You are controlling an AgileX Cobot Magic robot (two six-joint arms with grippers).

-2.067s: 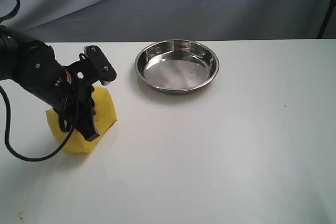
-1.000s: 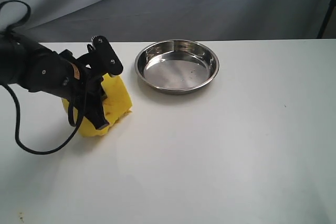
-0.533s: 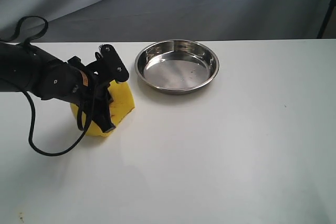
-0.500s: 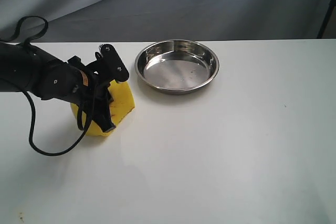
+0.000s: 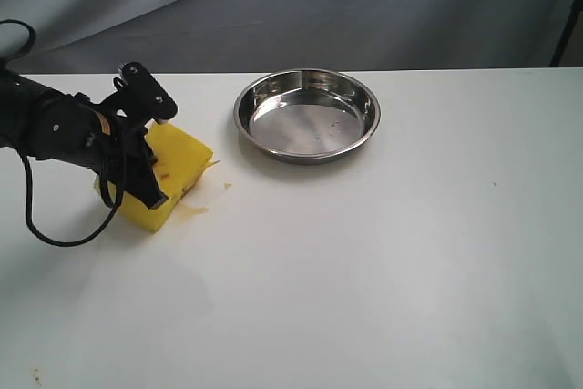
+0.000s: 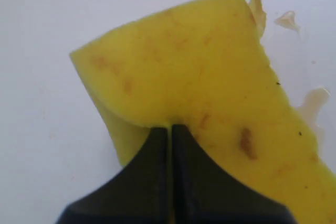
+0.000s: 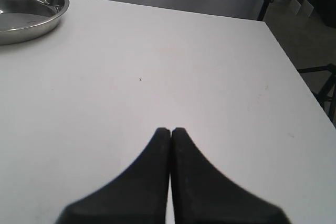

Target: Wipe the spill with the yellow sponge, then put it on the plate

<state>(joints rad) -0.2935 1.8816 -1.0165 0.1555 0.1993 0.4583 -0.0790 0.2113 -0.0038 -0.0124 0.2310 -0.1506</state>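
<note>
Farther from plate (image 5: 307,148) now: yellow sponge (image 5: 179,158) in left gripper (image 5: 157,196).

White table (image 5: 410,252) with steel plate (image 5: 307,127), yellow sponge (image 5: 178,167) and pale smears (image 5: 193,209) beside the sponge

The left pincer (image 5: 153,193) and its arm cover one flank of the yellow sponge (image 5: 182,159), and whatever lies under it is hidden. Well ahead of the right pincer (image 7: 170,129), the plate (image 7: 50,19) runs off the picture's edge.
</note>
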